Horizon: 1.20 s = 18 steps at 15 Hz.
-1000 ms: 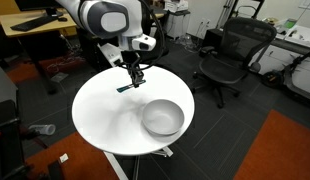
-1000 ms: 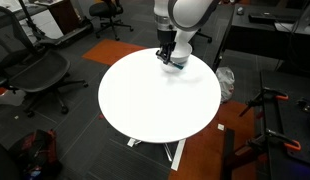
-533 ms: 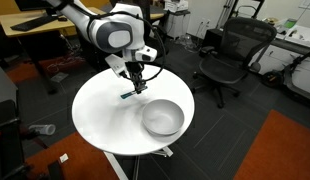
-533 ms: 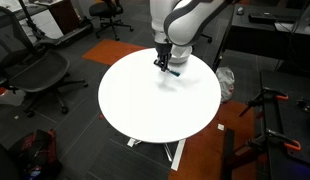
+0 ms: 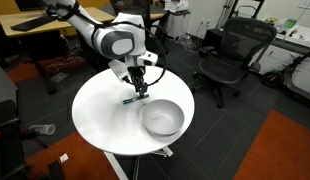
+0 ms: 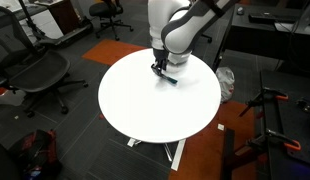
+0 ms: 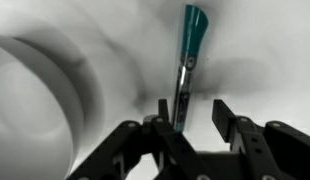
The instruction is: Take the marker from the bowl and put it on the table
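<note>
The teal-blue marker (image 7: 188,50) lies on the white table (image 5: 100,120), its dark end between my fingers, close to the left finger (image 7: 161,124) and apart from the right one. My gripper (image 7: 191,108) is open, low over the tabletop. In both exterior views the gripper (image 5: 138,88) (image 6: 158,67) hangs right above the marker (image 5: 129,100) (image 6: 171,79). The round silvery bowl (image 5: 162,118) stands empty just beside the gripper, toward the table's edge. It fills the left of the wrist view (image 7: 35,90). The arm hides the bowl in one exterior view.
Black office chairs (image 5: 227,55) (image 6: 40,75) stand around the table. Wooden desks (image 5: 35,25) are behind the arm. A black stand (image 6: 270,110) is on the orange carpet beside the table. Most of the white tabletop (image 6: 145,115) is bare.
The gripper has come down toward the tabletop with the marker. The marker now rests on the table between open fingers.
</note>
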### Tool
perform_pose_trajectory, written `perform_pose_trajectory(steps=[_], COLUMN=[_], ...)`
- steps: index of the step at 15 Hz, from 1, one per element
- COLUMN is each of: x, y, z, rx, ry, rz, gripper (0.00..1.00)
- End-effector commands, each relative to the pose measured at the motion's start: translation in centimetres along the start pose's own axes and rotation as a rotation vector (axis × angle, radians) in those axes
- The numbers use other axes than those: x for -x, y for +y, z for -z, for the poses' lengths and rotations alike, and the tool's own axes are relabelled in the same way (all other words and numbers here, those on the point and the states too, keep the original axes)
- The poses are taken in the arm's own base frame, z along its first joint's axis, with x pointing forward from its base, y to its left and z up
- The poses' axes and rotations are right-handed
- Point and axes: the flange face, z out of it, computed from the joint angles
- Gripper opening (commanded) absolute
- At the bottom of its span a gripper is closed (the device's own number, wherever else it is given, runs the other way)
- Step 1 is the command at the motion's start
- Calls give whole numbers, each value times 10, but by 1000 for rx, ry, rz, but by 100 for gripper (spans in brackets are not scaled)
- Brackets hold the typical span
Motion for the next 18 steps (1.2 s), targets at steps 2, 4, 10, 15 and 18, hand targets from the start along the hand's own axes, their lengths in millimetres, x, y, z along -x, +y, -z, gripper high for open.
perform_pose_trajectory(steps=[2,4,10,15,18], x=[-5,-1,11,30,39], y=[-3,-5,-7,-5,-1], z=[25,40,91,133,152], rx=[-6,-19,-22,-37,-47], ry=[49,57,92,114,135], rz=[0,6,7,15,7], gripper=[88,100,100,100,100])
